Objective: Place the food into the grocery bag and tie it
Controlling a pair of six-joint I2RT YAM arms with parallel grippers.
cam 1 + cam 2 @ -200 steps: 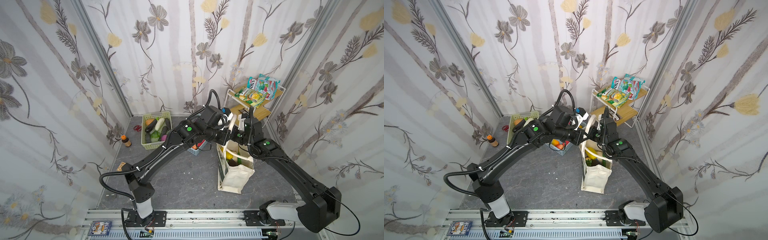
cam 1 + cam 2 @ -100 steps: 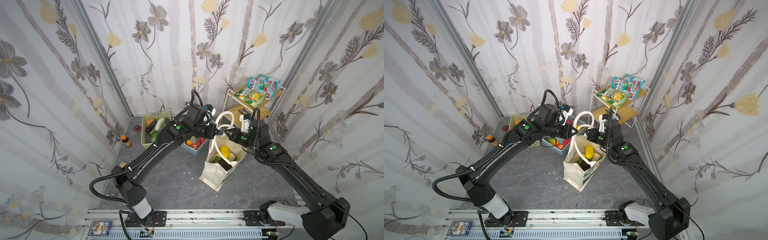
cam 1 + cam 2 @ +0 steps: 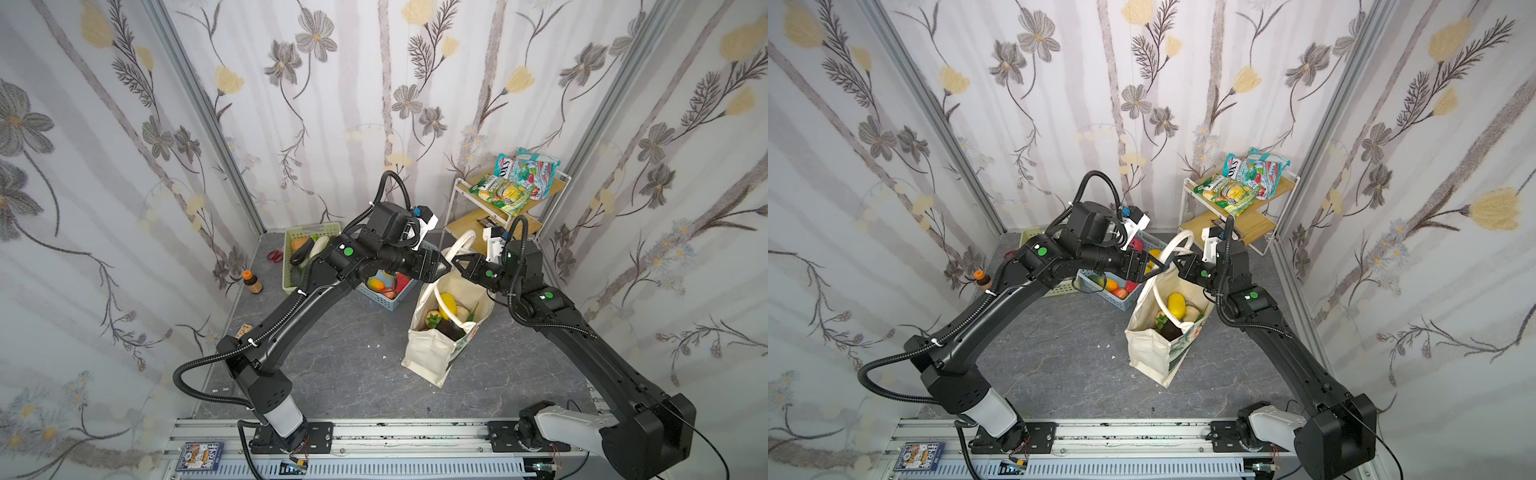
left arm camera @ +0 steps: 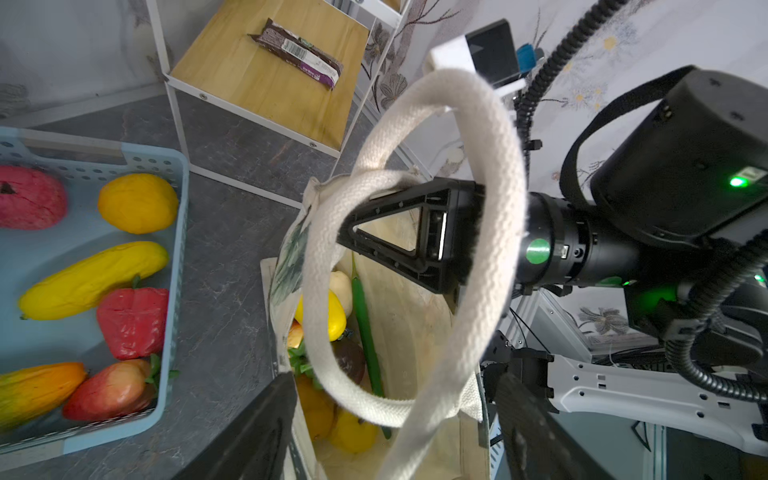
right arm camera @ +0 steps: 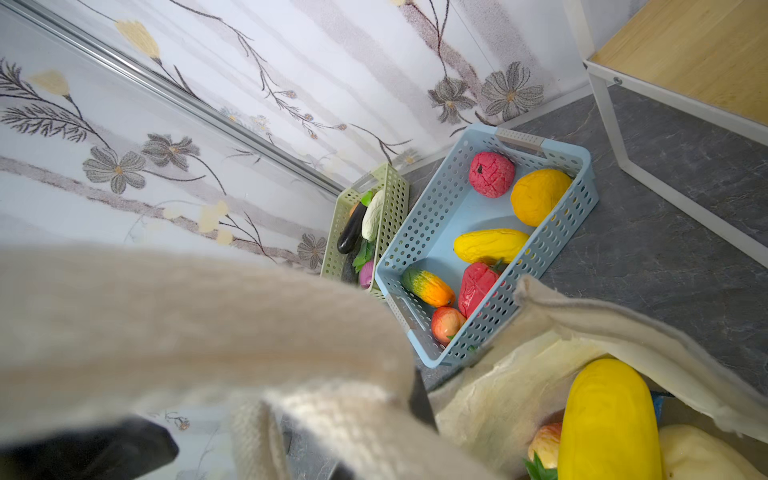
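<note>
The grocery bag (image 3: pixel 430 353) (image 3: pixel 1148 347) stands tilted on the grey floor with its mouth open. Food lies inside it, with a yellow fruit (image 3: pixel 448 302) (image 4: pixel 334 318) (image 5: pixel 609 419) on top. Its cream handles (image 3: pixel 462 243) (image 3: pixel 1177 245) rise in loops between my two grippers. My left gripper (image 3: pixel 444 265) (image 4: pixel 395 376) is open, and a handle strap (image 4: pixel 478 332) hangs loose between its fingers. My right gripper (image 3: pixel 457 262) (image 4: pixel 344 230) pokes through one loop and is shut on the other handle (image 5: pixel 332 415), which hides its jaws in the right wrist view.
A blue basket (image 3: pixel 390 306) (image 5: pixel 419 224) of toy fruit sits left of the bag, with a green basket (image 3: pixel 289 270) to the left of it. A white-framed wooden shelf (image 3: pixel 494 222) at the back right carries candy packets (image 3: pixel 515 183). A brown bottle (image 3: pixel 251 282) and red scissors (image 3: pixel 272 255) lie by the left wall.
Both arms swung left, dragging the bag's top with them so the bag now tilts. My left gripper has opened and let go of the handle. The right stays shut.
</note>
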